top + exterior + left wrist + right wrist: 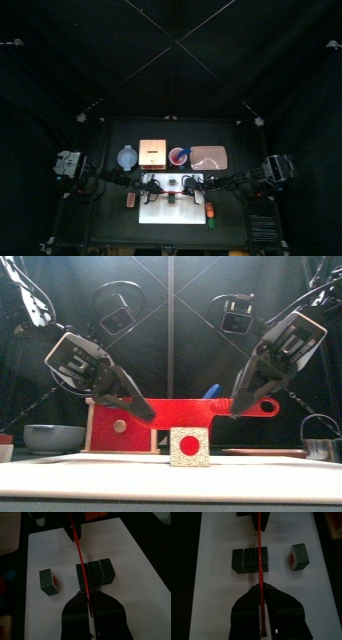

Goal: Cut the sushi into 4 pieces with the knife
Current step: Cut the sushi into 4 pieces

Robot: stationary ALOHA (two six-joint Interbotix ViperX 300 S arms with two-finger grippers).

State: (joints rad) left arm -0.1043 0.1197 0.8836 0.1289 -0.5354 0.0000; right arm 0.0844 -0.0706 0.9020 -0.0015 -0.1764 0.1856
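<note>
Left pincer (90,598) and right pincer (258,588) both clench the knife (187,410), sushi (243,559) just beneath them. Uneven pressing could tilt it and shove the sushi sideways

Grips a red knife (258,542) between the closed jaws of the right gripper (260,588), thin edge on, straight out above a white cutting board (214,537). Meets the left gripper (255,518) at the far end. Crosses a sushi piece (241,559) of three joined dark blocks. Shows a single block (300,554) just beside that piece, apart from it, red-centred face toward it
</note>
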